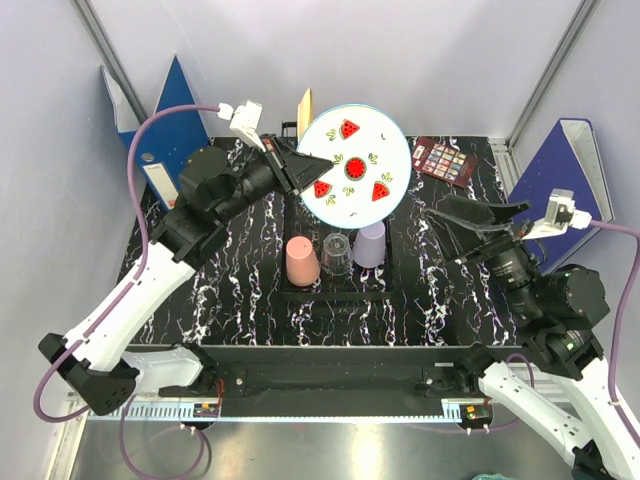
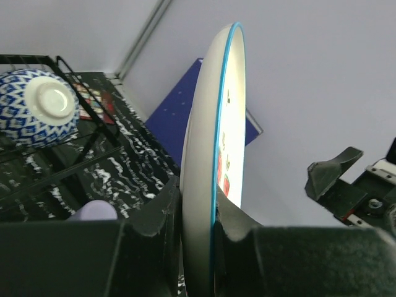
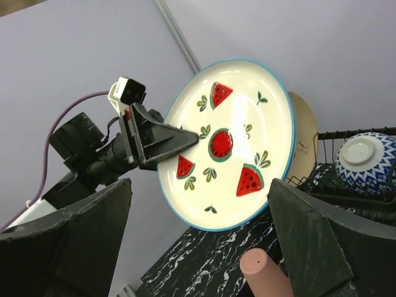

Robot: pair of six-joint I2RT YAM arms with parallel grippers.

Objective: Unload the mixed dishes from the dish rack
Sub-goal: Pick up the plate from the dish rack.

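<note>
**Left gripper pinching the watermelon plate over the rack**

Top external: pale grey walls and a glossy black table (image 1: 200,290) with white marble veins. One blue binder (image 1: 175,110) stands far left, another (image 1: 560,170) far right. The black thin-wire dish rack (image 1: 330,291) sits mid-table. My left gripper (image 1: 305,172) is clamped on the left rim of the white plate (image 1: 365,140). That plate is round and glazed, with a teal edge and red watermelon slices, and it is held tilted over the rack's far part. A cream plate (image 1: 305,112) stands edge-on just behind it. The near end of the rack holds three upside-down cups in a row: a matte salmon-pink cup (image 1: 302,260), a clear glass cup (image 1: 337,252) and a lavender cup (image 1: 371,243). A dark red palette (image 1: 445,160) of coloured squares lies flat on the far right. My right gripper (image 1: 470,222) hangs right of the rack with its jaws spread wide and nothing between them.

Left wrist: the white plate shows edge-on and near upright, its rim wedged tight between my two black fingers (image 2: 154,216). The blue-and-white patterned bowl (image 2: 40,108) sits foot-out in the raised wire section.

Right wrist: my wide-apart dark fingers (image 3: 80,241) frame the plate's smooth face. The left gripper's pointed tips bite its left rim. The bowl sits in the basket to the right.
</note>
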